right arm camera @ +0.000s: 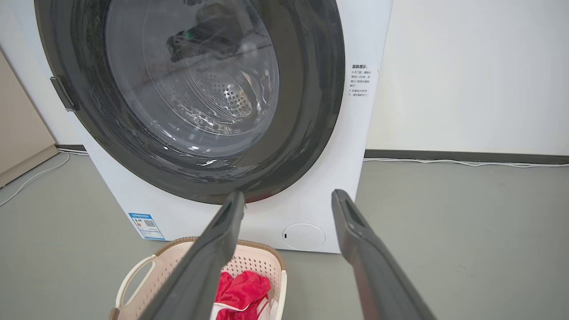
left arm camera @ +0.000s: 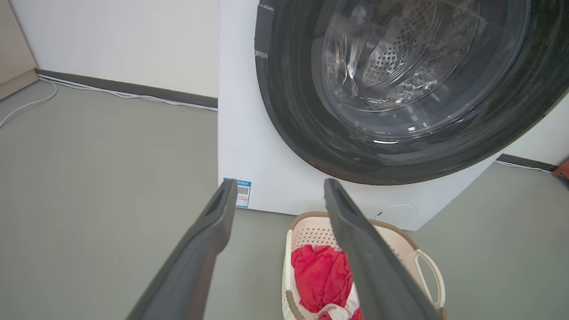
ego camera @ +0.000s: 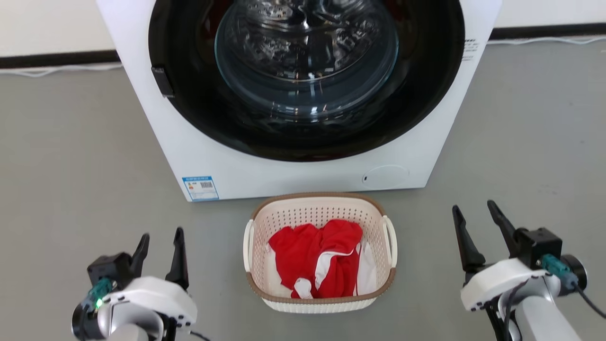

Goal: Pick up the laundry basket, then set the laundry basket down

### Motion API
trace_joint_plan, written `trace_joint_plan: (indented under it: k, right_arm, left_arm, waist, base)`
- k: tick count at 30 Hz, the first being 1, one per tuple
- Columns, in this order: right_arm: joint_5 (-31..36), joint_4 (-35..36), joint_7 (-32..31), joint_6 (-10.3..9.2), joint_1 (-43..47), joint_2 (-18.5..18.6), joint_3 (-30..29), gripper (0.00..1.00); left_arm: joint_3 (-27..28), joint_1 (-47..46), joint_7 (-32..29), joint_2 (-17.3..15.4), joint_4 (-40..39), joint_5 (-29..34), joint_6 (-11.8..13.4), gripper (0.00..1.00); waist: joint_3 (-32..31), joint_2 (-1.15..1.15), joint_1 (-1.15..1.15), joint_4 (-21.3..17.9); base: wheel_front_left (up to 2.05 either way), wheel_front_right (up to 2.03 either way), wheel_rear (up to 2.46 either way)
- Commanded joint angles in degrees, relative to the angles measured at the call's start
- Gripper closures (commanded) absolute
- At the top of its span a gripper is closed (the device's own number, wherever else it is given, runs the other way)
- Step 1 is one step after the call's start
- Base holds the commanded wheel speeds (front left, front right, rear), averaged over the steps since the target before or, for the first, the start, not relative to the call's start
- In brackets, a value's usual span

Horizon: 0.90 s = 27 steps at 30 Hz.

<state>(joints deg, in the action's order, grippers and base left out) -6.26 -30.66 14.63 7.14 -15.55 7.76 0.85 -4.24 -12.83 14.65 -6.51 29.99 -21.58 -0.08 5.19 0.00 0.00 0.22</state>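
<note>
You are working on a plain grey floor (ego camera: pixel 71 142) that runs back to a pale wall (right arm camera: pixel 466 80) with a dark baseboard (ego camera: pixel 57 59) and a thin white cable (ego camera: pixel 544 40) lying along its foot. A white front-loading washer (ego camera: pixel 284 175) stands ahead of you with its round dark door shut. A blue sticker (ego camera: pixel 200 188) sits at its lower left corner. The laundry basket (ego camera: pixel 307 214) stands upright on the floor just in front of the washer's base, centred below the door, with a crumpled red and white garment (ego camera: pixel 307 255) inside. Your left gripper (ego camera: pixel 162 234) hangs to the basket's left and your right gripper (ego camera: pixel 473 207) to its right. Both are well apart from it, the right one farther off. Each has its fingers spread and empty, pointing toward the washer. The basket sits square to the washer, one side facing it, and its two white handles face outward, one toward each gripper. In the head view it looks slightly wider from handle to handle than from front to back, so its long axis seems to run left to right, though the downward angle leaves that uncertain.
</note>
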Motion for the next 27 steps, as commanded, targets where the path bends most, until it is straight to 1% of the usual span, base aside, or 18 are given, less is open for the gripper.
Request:
trace_joint_plan:
  k: [1,10,21,24,25,27]
  right_arm:
    - [1.0,1.7,0.4,0.35,0.9,-0.3,0.8,0.00]
    - [2.0,2.6,0.4,0.35,4.1,-1.6,-0.4,0.00]
    - [2.7,2.5,0.4,0.35,5.7,-2.4,-1.1,0.00]
    - [3.0,2.4,0.4,0.35,5.9,-2.5,-1.4,0.00]
    - [2.3,0.7,0.0,-0.01,6.5,-2.7,-2.6,1.00]
    - [2.2,-1.0,0.0,-0.05,7.8,-3.3,-2.5,1.00]
  left_arm:
    - [2.3,0.4,0.3,-1.3,-1.7,0.3,-0.4,0.00]
    - [4.5,4.7,0.3,-1.5,-2.9,-0.1,-0.6,0.00]
    - [5.4,5.7,0.3,-1.2,-2.7,-0.2,-0.4,0.00]
    - [5.1,5.8,0.3,-1.1,-2.0,-0.6,-1.0,0.00]
    - [3.4,6.6,0.0,-0.3,-0.6,-0.1,-0.7,1.00]
    - [3.3,7.5,0.0,0.5,1.3,-0.1,-0.7,1.00]
  waist:
    - [-1.3,0.00,0.00,-0.5]
    - [-3.8,0.00,0.00,-2.0]
    - [-4.9,0.00,0.00,-2.6]
    - [-5.2,0.00,0.00,-2.4]
    - [-5.2,0.00,0.00,-2.5]
    - [-5.2,0.00,0.00,-2.5]
  base:
    - [0.00,0.00,0.00]
    - [0.00,0.00,0.00]
    - [0.00,0.00,0.00]
    - [0.00,0.00,0.00]
    - [0.00,0.00,0.00]
    - [0.00,0.00,0.00]
